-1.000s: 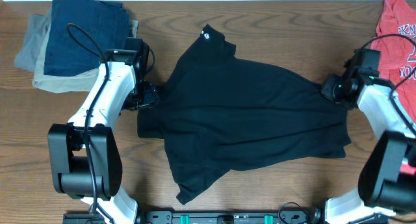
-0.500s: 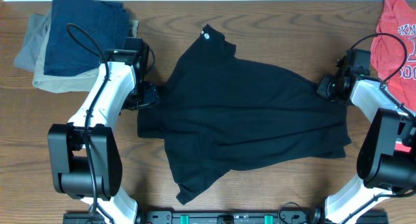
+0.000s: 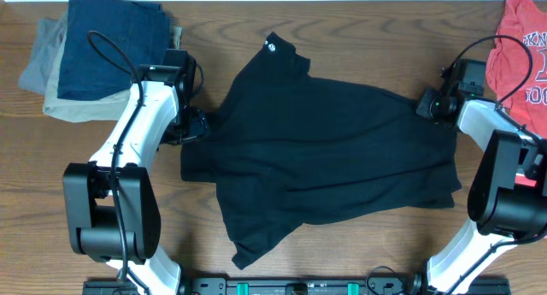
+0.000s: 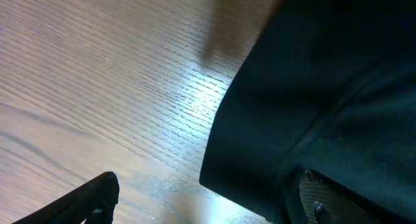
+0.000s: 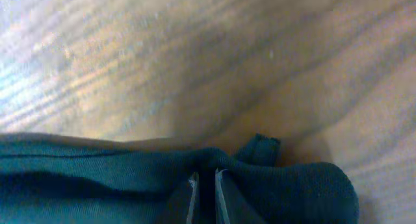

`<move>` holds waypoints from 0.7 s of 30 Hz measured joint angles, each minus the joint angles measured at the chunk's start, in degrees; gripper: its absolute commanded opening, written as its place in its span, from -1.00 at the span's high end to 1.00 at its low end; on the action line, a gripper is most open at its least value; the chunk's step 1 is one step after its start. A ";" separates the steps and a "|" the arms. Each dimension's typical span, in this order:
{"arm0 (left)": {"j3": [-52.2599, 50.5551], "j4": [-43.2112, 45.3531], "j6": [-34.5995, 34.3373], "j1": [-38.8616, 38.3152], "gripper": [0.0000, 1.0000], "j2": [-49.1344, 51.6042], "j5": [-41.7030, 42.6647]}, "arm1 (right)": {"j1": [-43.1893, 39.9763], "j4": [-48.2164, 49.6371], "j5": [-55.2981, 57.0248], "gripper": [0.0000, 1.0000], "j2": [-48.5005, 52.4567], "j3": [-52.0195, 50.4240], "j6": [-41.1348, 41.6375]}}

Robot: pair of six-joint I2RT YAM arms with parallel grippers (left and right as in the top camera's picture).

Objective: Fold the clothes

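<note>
Your black shirt (image 3: 325, 150) lies spread across the middle of the worktop, collar toward the left edge. Your left gripper (image 3: 195, 124) is at the shirt's left edge, jaws wide apart, with one finger (image 4: 97, 193) over bare wood. Your right gripper (image 3: 430, 105) is pinched closed on the shirt's far right corner. Folded garments (image 3: 94, 56) occupy the far left corner and a red t-shirt (image 3: 521, 47) the far right.

- Left arm (image 3: 141, 115): white shell on the long links, with black blocky joints and base.
- Right arm (image 3: 483, 120): same white over black.
- Thin black cable (image 3: 109, 45) loops off the left arm, another cable (image 3: 479, 51) off the right.
- Left gripper's fingers (image 4: 97, 193): matt black.
- Right gripper's fingers (image 5: 184, 201): dark grey, pale-edged.
</note>
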 measured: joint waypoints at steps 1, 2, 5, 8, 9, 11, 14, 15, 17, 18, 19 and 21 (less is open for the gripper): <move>0.00 0.00 0.02 0.00 -0.79 0.00 0.00 | 0.00 0.94 0.24 0.80 0.26 0.02 -0.11; 0.00 0.00 0.02 0.00 -0.79 0.00 0.02 | 0.02 1.81 0.50 0.80 0.50 0.09 -0.17; 0.00 0.11 0.00 0.00 -0.79 0.00 0.02 | 0.02 3.89 1.46 0.80 1.36 0.81 -0.37; 0.00 0.33 0.02 0.00 -0.79 0.00 0.35 | 0.02 5.31 2.38 0.79 2.64 2.19 -0.52; 0.00 0.52 0.00 0.00 -0.79 0.00 0.92 | 0.02 5.60 2.60 0.80 3.13 2.84 -0.57; 0.00 1.07 0.02 0.00 -0.79 0.00 2.12 | 0.02 5.70 2.97 0.79 4.33 4.55 -0.59; 0.00 1.86 0.00 0.00 -0.79 0.00 4.81 | 0.02 5.42 3.41 0.76 6.73 8.52 -0.74; 0.00 1.99 0.00 0.00 -0.79 0.00 5.49 | 0.02 4.96 3.54 0.75 7.61 10.08 -0.76; 0.00 2.10 0.02 -0.02 -0.79 0.00 6.47 | 0.02 1.97 3.67 0.74 10.05 14.64 -0.81; 0.00 2.14 0.02 -0.02 -0.79 0.00 6.95 | 0.02 -0.20 3.78 0.74 11.21 16.90 -0.90; 0.00 2.16 0.02 -0.04 -0.79 0.00 7.32 | 0.00 -3.74 3.89 0.74 12.57 19.93 -1.22; 0.00 2.19 0.04 -0.09 -0.79 0.00 7.74 | 0.00 -11.17 4.09 0.74 14.84 26.14 -1.95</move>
